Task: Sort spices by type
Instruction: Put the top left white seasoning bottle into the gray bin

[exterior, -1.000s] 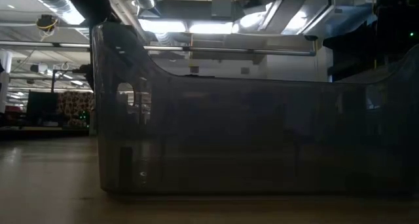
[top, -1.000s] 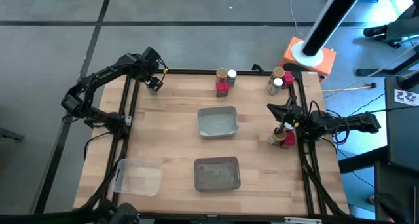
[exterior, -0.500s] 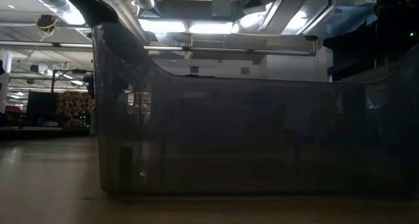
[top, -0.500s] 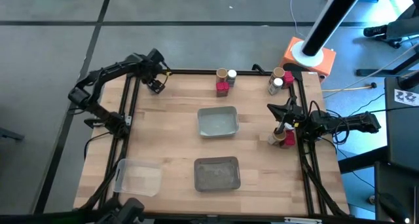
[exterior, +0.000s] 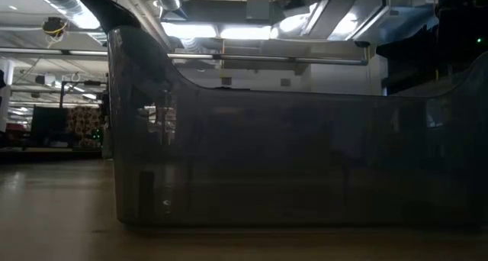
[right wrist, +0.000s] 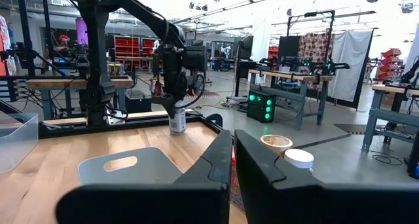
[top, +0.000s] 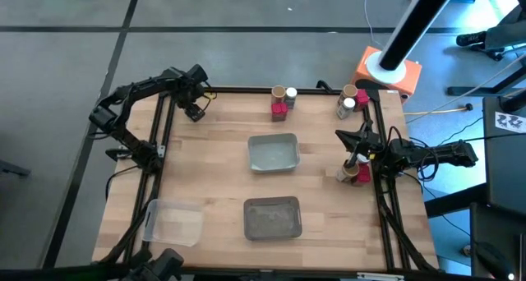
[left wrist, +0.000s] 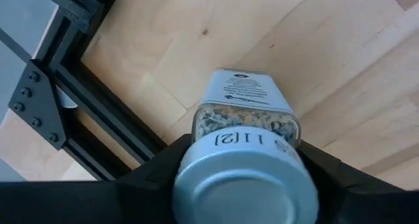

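My left gripper (top: 195, 110) is at the table's far-left corner, shut on a white-lidded spice jar (left wrist: 245, 129); the right wrist view shows this jar (right wrist: 177, 121) upright under the fingers, at or just above the wood. My right gripper (top: 355, 158) hovers with fingers shut near the right edge, over a tan-topped cylinder (top: 352, 172) and a red packet (top: 362, 172). More spices stand at the far edge (top: 280, 100) and in the far-right corner (top: 351, 99). My left gripper pinches the jar at its white lid (left wrist: 245, 178) between the two fingers (left wrist: 154, 175), which come from above and point down. The jar stays upright below them. Whether its base rests on the table, I cannot tell.
A light grey tray (top: 274, 152) lies mid-table, a dark grey tray (top: 272, 218) nearer, and a clear tray (top: 173, 222) at the near-left. The dark tray's wall (exterior: 290, 162) fills the low view. A black frame rail (left wrist: 98, 99) borders the table beside the jar.
The left arm has shifted its elbow toward the far edge while its gripper, now shut on the jar, moved slightly toward the near edge.
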`<move>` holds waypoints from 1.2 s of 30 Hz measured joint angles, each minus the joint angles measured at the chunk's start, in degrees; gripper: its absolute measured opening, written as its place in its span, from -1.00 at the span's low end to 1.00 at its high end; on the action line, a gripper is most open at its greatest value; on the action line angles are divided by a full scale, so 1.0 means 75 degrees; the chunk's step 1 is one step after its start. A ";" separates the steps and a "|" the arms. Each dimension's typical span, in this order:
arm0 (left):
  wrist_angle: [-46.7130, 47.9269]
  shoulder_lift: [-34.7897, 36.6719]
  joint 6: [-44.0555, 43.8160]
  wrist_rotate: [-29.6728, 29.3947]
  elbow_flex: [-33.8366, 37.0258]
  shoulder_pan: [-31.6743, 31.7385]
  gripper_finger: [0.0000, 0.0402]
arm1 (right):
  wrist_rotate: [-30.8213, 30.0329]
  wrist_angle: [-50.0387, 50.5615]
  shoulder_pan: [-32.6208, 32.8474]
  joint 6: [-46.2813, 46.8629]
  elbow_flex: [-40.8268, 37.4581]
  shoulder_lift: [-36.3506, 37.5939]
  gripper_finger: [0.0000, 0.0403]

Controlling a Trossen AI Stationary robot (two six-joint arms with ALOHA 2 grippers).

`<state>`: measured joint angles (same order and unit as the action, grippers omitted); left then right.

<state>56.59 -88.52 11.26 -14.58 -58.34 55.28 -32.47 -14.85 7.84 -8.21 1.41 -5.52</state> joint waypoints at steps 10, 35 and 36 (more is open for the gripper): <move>0.0443 0.0745 -0.0421 -0.0362 -0.0520 -0.0822 -0.07 | -0.0006 -0.0049 0.0000 -0.0137 0.0000 0.0000 -0.89; -0.2427 0.1197 -0.1238 0.0076 -0.1834 -0.5806 -0.07 | -0.0309 0.0007 0.0001 -0.0361 0.0000 0.0003 -0.89; -0.2504 0.1055 -0.1213 0.0097 -0.1912 -0.5929 -0.07 | -0.0353 0.0000 0.0000 -0.0370 0.0000 0.0003 -0.89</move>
<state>37.81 -80.61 2.16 -13.85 -72.68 10.81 -35.12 -14.85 7.84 -10.98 1.41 -5.50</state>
